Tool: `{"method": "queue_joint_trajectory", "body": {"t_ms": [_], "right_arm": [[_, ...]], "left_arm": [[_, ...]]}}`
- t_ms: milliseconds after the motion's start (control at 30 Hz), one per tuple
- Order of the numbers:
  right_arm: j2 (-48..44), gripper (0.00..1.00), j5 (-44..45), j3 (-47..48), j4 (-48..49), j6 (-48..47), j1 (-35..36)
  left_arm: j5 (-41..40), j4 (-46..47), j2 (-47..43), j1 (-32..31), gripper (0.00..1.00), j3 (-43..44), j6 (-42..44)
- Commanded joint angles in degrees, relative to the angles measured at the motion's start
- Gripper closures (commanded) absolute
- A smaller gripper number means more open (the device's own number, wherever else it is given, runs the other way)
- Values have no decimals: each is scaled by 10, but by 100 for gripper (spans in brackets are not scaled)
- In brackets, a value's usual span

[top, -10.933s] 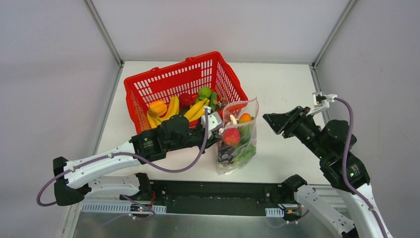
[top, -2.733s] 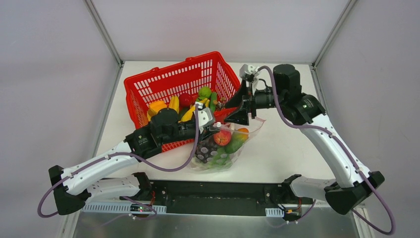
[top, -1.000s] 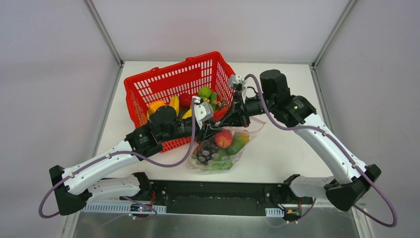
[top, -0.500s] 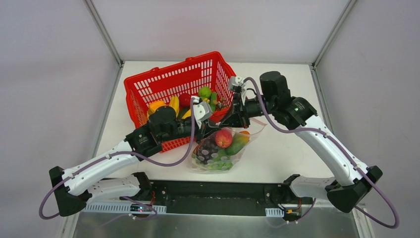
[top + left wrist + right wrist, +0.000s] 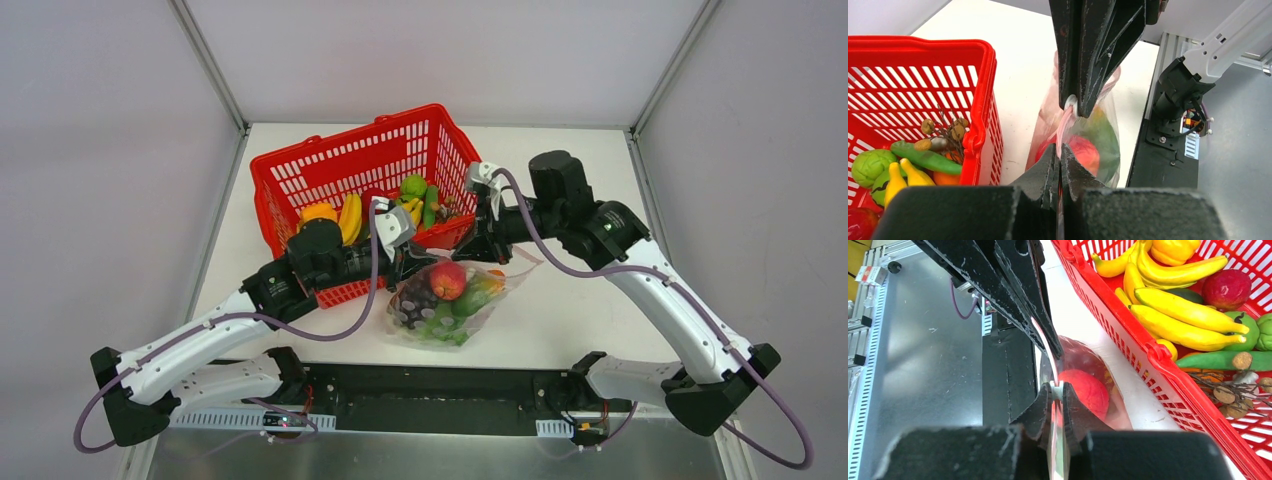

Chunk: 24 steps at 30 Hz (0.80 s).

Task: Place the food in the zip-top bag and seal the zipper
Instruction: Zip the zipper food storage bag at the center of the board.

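**A:** Any writing I can steer by?

**B:** Only a small red-and-white sticker (image 5: 870,274) on the metal rail in my right wrist view. Its print is too small to read.

**A:** Where is the zip-top bag?

**B:** The zip-top bag (image 5: 445,312) hangs from both grippers just beside the near corner of the red basket (image 5: 300,170). Its mouth is lifted toward the basket. Through the plastic I see a red apple (image 5: 447,280), purple grapes (image 5: 414,300) and some green pieces below them.

**A:** And the grippers?

**B:** Both are clamped on the zipper (image 5: 1064,127). My left gripper (image 5: 408,262) pinches the mouth, and my right gripper (image 5: 478,250) pinches it close by.

**A:** What do the wrist views add?

**B:** From above, the arms hide both pinches. The left wrist view shows the pink strip running from my own closed fingertips up to the right gripper's tips, with the apple just under it. The right wrist view shows the strip edge-on between the two grippers. It also shows yellow bananas (image 5: 1178,310) in the basket.
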Motion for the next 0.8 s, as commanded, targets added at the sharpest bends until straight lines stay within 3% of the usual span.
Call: {"method": "queue_joint_trajectory", "body": {"t_ms": [0, 33, 133, 267, 467, 533, 733, 767], "right_arm": [[-33, 100, 15, 0, -27, -11, -7], [-34, 100, 10, -1, -23, -7, -8], [-33, 100, -7, -4, -7, 4, -8], [-30, 100, -19, -5, -2, 7, -7], [-29, 100, -24, -8, 3, 9, -7], [-28, 100, -27, -7, 5, 10, -7], [-28, 100, -18, -8, 5, 10, -7], [-30, 100, -17, -8, 6, 10, -7]], "left_arm": [[-3, 27, -15, 10, 100, 3, -3], [4, 30, -12, 10, 100, 3, -4], [33, 36, 4, 10, 68, 10, -12], [67, 26, 29, 10, 46, 33, -21], [92, -24, 72, 11, 39, 84, 9], [101, -30, 77, 12, 43, 95, 19], [126, -104, 91, 17, 97, 135, 54], [126, -107, 89, 18, 100, 135, 56]]}}
